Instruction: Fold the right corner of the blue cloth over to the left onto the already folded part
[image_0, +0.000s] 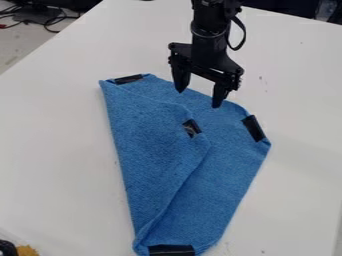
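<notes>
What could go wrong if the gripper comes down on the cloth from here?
The fingers of the gripper hang open over the far edge of the blue cloth, so closing there might drag both layers or pinch nothing on such flat fabric. The folded-over flap lies loose, with its taped corner mid-cloth, and could slip or bunch if pulled.

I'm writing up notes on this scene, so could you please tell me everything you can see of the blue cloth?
The blue cloth looks like soft, textured fabric. It lies on the white table, partly folded: a flap on the left lies over the rest, its edge running slantwise down to the bottom end. Four dark patches, perhaps tape, mark its top left, its right corner, the flap's corner and the bottom end. The open gripper hangs over its upper edge; whether they touch is unclear.
</notes>
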